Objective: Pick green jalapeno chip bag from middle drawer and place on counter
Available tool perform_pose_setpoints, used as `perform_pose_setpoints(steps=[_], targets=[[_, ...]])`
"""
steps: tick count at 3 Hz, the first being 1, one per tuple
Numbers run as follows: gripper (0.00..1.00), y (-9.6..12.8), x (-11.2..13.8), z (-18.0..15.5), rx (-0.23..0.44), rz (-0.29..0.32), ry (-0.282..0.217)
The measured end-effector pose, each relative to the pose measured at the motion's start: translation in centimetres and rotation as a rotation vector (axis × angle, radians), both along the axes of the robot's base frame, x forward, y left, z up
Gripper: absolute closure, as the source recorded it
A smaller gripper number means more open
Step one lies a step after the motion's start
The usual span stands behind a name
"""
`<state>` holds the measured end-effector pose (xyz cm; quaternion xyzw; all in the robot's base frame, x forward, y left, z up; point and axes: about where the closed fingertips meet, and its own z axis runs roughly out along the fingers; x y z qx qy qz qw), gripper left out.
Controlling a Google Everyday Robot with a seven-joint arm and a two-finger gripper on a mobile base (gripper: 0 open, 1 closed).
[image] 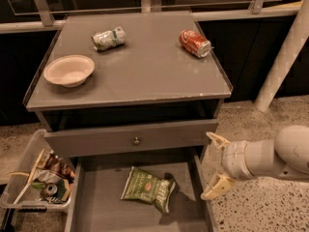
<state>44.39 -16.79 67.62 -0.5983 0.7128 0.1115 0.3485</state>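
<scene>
The green jalapeno chip bag point(147, 187) lies flat on the grey floor of the open middle drawer point(101, 202), near its centre. My gripper point(215, 166) hangs to the right of the drawer's right wall, level with the bag and apart from it. Its two pale fingers are spread wide, one point(218, 140) above and one point(216, 186) below, with nothing between them. The grey counter point(140, 71) is the cabinet top above the drawer.
On the counter lie a pale bowl point(69, 70) at the left, a crushed silver-green can point(109, 37) and a red soda can point(195, 43). A closed drawer front with a round knob point(136, 140) sits above the open drawer. A clear tub of wrappers point(41, 178) stands on the floor at the left.
</scene>
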Motion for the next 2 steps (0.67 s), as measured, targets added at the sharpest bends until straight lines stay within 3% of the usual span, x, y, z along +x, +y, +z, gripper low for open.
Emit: perform_pose_setpoints(steps=[2], targets=[[0.00,0.32,0.16,-0.98,0.002,-0.001,0.014]])
